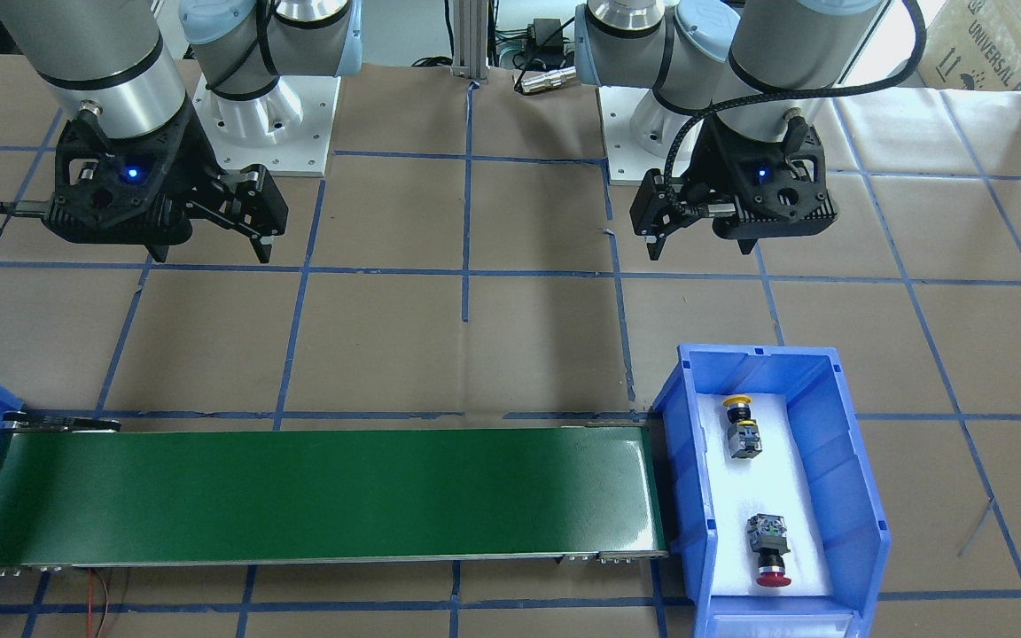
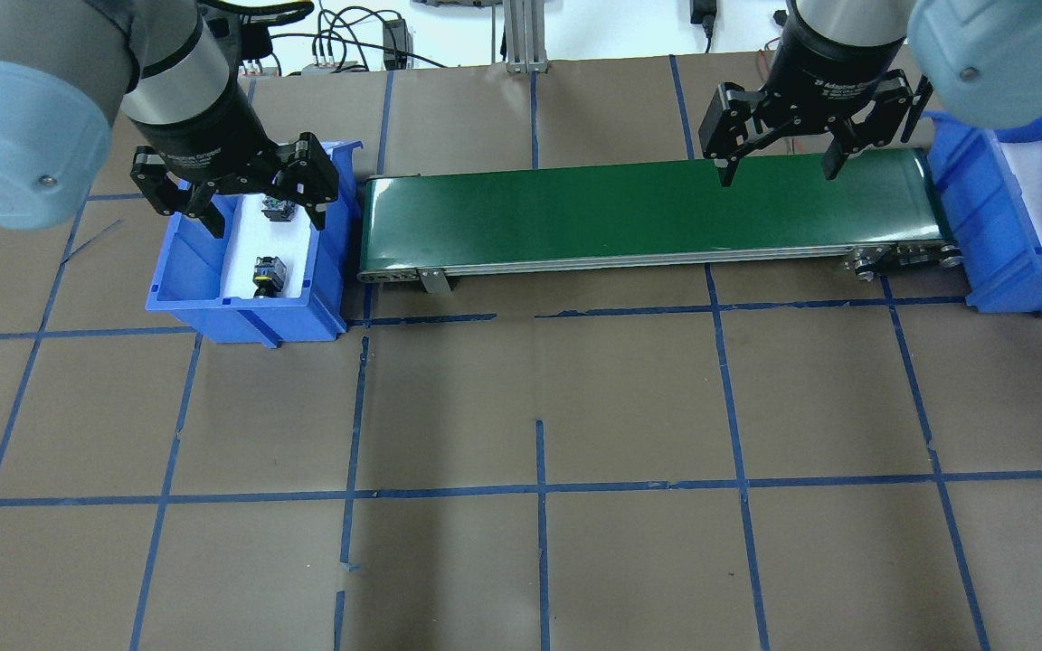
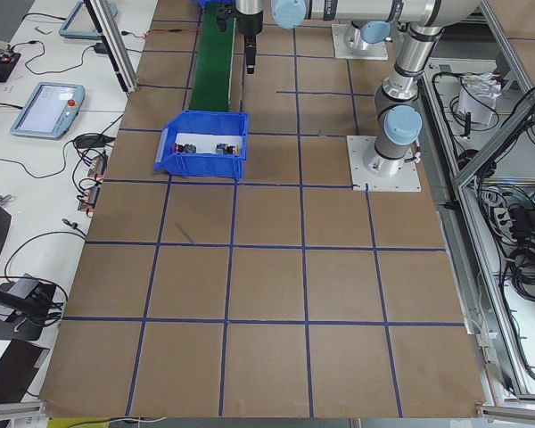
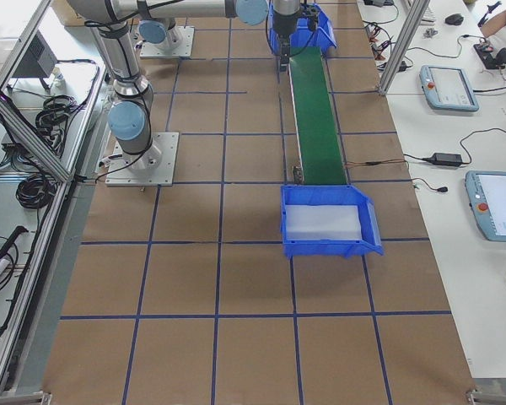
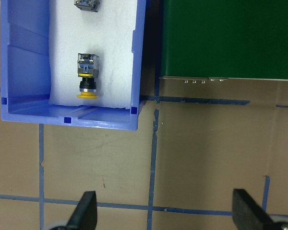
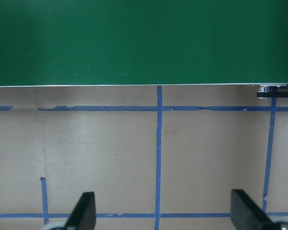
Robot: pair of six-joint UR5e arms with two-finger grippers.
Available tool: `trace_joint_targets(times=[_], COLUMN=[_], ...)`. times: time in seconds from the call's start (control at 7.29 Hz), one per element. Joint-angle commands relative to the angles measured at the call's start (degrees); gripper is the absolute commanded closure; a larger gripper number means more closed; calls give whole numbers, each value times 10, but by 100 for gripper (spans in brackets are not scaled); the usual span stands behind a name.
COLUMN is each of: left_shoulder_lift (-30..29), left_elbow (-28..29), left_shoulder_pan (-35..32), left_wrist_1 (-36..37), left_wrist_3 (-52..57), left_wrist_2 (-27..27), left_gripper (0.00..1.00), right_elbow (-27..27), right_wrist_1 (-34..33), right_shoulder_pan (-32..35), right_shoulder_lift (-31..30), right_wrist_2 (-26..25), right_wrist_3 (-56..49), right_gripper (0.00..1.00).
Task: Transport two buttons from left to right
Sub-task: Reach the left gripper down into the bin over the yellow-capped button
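Exterior front-facing view: yellow button (image 1: 742, 426) and red button (image 1: 768, 549) lie sideways in the blue bin (image 1: 832, 443) at the left gripper's end of the belt (image 1: 315, 496).
Left gripper (image 5: 163, 207) and right gripper (image 6: 161, 207) hang spread, empty. Probably light, rigid, slick-capped; pinch the square block.

The yellow-capped button (image 1: 739, 425) and the red-capped button (image 1: 768, 549) have black collars. The left bin (image 1: 838, 461) and the right bin (image 2: 964, 208) are blue, with white lining (image 1: 785, 487). The belt (image 1: 315, 496) is dark green. The table (image 1: 386, 337) is brown with a blue line grid.

Yellow button (image 1: 740, 424), red button (image 1: 768, 547), in bin (image 1: 832, 461)
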Motion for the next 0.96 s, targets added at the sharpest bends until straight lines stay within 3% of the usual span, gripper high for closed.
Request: trace_joint_targets(times=[0.0, 0.41, 0.82], left_shoulder_lift=[6, 5, -1], left_elbow=[-4, -1, 10], left_shoulder_pan=[0, 3, 100], left_wrist_1=[0, 0, -6], left_wrist_3=[2, 4, 62], left_wrist_2=[3, 3, 2], left_gripper=[0, 0, 0], right_elbow=[0, 5, 6], right_wrist_1=[0, 0, 0], right_shoulder_pan=[0, 0, 0], right_shoulder_lift=[1, -1, 0], right_wrist_2=[1, 0, 0], right_wrist_3=[0, -1, -2], right_gripper=[0, 0, 0])
